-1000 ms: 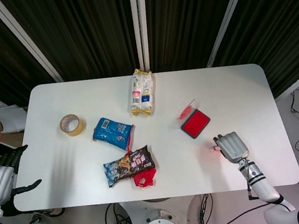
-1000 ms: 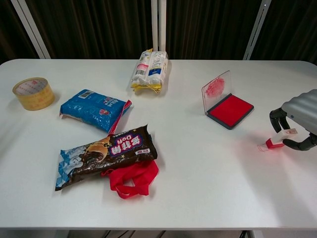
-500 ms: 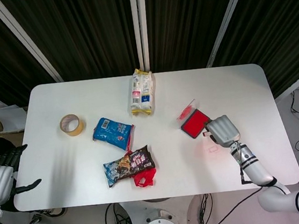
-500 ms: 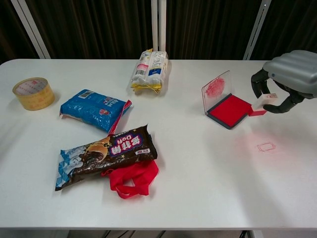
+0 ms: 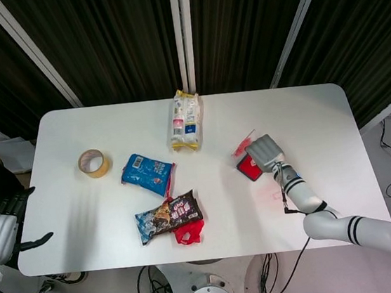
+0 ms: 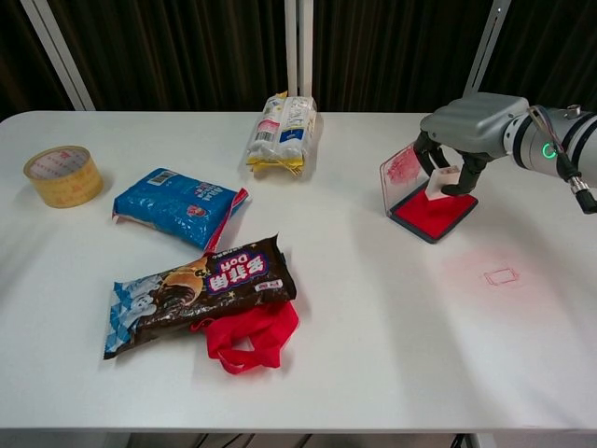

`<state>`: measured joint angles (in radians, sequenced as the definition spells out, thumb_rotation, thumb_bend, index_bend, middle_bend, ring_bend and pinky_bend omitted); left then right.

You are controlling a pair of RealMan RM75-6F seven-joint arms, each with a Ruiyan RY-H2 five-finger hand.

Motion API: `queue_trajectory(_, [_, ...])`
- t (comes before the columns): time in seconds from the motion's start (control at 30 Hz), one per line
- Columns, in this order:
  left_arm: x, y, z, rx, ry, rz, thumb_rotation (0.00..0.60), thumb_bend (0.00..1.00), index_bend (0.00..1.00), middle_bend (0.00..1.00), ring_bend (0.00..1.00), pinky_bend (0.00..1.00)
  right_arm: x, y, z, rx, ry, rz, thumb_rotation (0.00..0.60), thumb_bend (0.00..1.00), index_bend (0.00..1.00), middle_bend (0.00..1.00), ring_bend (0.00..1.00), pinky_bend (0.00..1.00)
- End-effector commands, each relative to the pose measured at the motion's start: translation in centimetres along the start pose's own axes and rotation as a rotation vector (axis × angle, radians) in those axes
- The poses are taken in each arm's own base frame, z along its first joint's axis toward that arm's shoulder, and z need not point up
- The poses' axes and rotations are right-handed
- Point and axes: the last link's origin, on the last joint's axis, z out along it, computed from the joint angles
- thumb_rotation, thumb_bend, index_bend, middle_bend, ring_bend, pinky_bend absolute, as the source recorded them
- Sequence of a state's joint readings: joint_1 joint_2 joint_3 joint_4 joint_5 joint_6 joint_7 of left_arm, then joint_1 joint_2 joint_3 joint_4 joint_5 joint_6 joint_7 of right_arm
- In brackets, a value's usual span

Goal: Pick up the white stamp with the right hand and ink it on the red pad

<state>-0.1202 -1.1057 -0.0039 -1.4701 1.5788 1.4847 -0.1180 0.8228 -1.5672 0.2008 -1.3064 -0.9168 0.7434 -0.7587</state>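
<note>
Right hand [image 6: 454,142] over the red pad [image 6: 432,211], fingers closed around the white stamp [image 6: 442,183]. Stamp lifted from the table [image 6: 373,327] already, so picking up seems done. Stamp low above the red surface, near the standing clear lid [image 6: 407,174]; touching the ink or just above it, hard to tell from the chest view, and hidden under the hand in the head view. Faint red rectangle mark [image 6: 501,276] on the table, apart from the pad. Left: pressing down on the ink, if not yet done, then lifting. Left hand [image 5: 0,229] at the table's edge, fingers apart, holding nothing.
</note>
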Motion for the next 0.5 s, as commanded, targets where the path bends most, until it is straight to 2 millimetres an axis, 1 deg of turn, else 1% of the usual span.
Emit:
queue_trajectory(0.03, [0.0, -0.1, 0.0, 0.002, -0.001, 0.001, 0.423, 0.0, 0.11, 0.15, 0.15, 0.26, -0.4, -0.4, 0.6, 0.002, -0.019, -0.004, 0.6, 0.32, 0.66, 0.59, 0.78, 0.98])
queue_trajectory(0.17, [0.0, -0.2, 0.1, 0.006, -0.002, 0.002, 0.427, 0.0, 0.11, 0.15, 0.15, 0.26, -0.7, -0.8, 1.1, 0.001, -0.028, 0.0, 0.6, 0.32, 0.66, 0.59, 0.78, 0.98])
queue_trajectory(0.3, [-0.1, -0.3, 0.2, 0.017, -0.008, -0.006, 0.492, 0.0, 0.11, 0.15, 0.15, 0.26, -1.2, -0.7, 1.6, -0.004, -0.047, 0.002, 0.6, 0.32, 0.66, 0.59, 0.78, 0.98])
queue_trajectory(0.5, [-0.1, -0.6, 0.2, 0.021, -0.01, -0.016, 0.495, 0.0, 0.11, 0.15, 0.15, 0.26, -2.0, -0.4, 1.9, -0.016, -0.068, 0.004, 0.6, 0.34, 0.66, 0.6, 0.78, 0.98])
